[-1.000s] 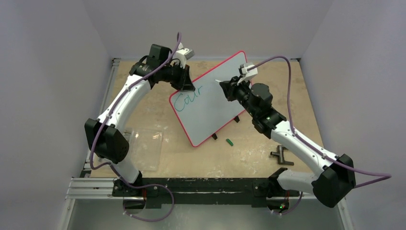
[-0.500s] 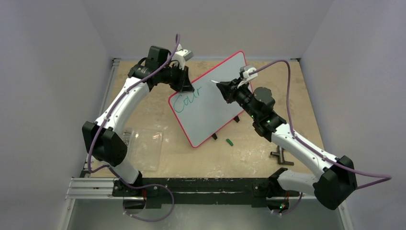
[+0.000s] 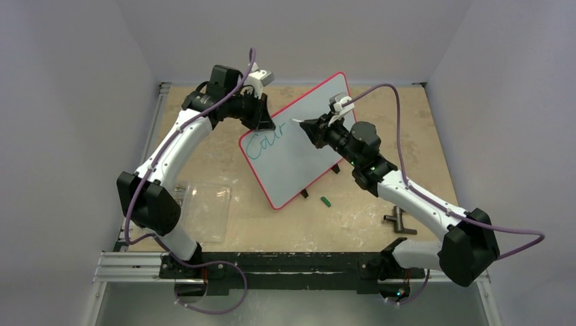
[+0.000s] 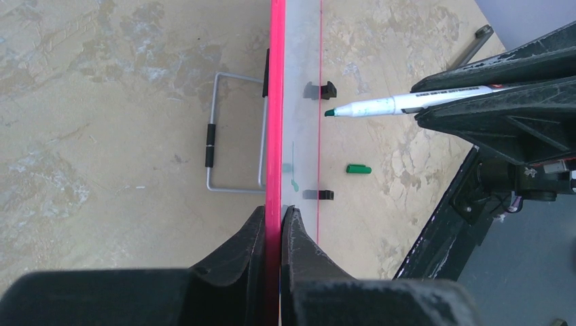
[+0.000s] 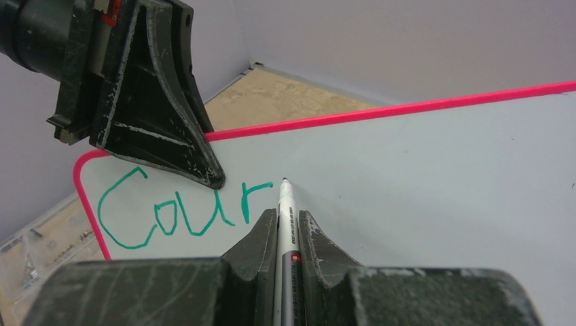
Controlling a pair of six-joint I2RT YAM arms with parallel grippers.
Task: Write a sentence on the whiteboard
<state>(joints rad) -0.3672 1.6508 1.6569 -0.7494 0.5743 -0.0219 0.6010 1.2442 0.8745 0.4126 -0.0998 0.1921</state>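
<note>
Right claw [image 3: 309, 128] has shifted left, pinching the marker [image 5: 284, 204] by its barrel, tip just beside the sentence [image 5: 170, 214]. Left claw [image 4: 274, 227] clamps the whiteboard [image 3: 299, 163] rim. The board stands tilted on the surface [image 3: 421, 136]. Judged light, stiff, glossy: grip the rim only.

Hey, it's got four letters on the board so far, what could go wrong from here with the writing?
The left gripper pinches only the thin red rim of the propped whiteboard. Pressure from the marker might rock the board or make it slip, wobbling the strokes. The left gripper's finger also sits right above "Cour", so the right gripper could bump it while forming the next letter.
</note>
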